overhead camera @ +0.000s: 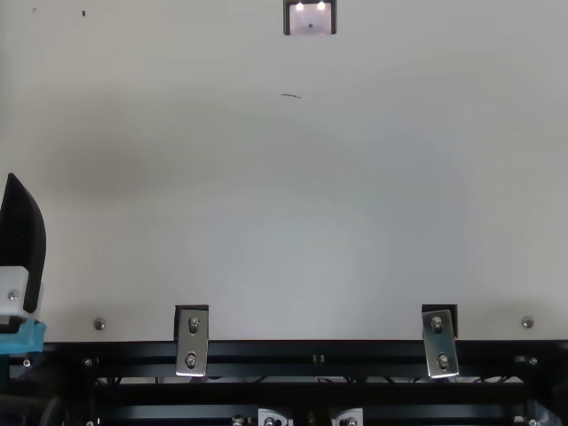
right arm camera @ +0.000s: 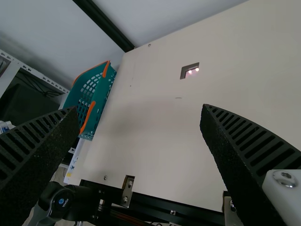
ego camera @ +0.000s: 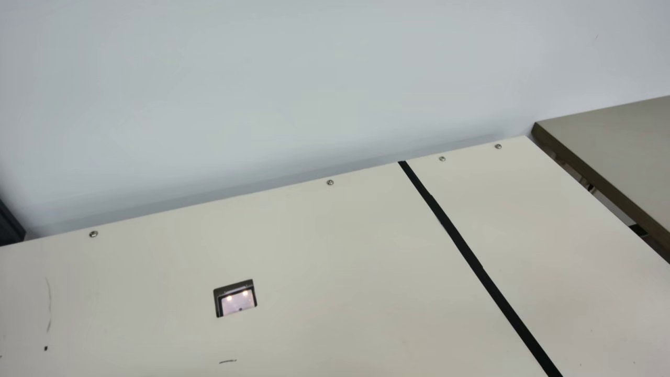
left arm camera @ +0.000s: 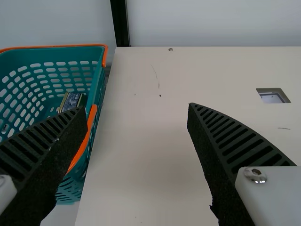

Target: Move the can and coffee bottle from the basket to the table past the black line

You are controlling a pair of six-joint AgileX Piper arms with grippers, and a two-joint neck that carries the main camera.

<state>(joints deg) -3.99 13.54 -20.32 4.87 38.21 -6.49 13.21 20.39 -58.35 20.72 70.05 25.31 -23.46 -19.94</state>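
Note:
My left gripper (overhead camera: pixel 22 232) is at the top view's left edge, low down, with one finger showing. In the left wrist view, the left gripper (left arm camera: pixel 137 108) is open with nothing between its fingers. Beyond one finger stands the teal basket (left arm camera: pixel 96 89) with orange trim. A blue-and-gold item (left arm camera: pixel 70 100), perhaps the can, lies inside, partly hidden by that finger; I cannot tell the coffee bottle. In the right wrist view, my right gripper (right arm camera: pixel 140 109) is open and empty, with the basket (right arm camera: pixel 99 110) farther off. The black line (ego camera: pixel 471 256) crosses the table in the main view.
The cream table (ego camera: pixel 335 251) has a small square cutout (ego camera: pixel 235 298) and screws along its far edge. Another table (ego camera: pixel 617 141) stands at the right. A black frame with metal brackets (overhead camera: pixel 193 342) runs along the near edge. Part of the left arm (right arm camera: pixel 61 202) shows beside it.

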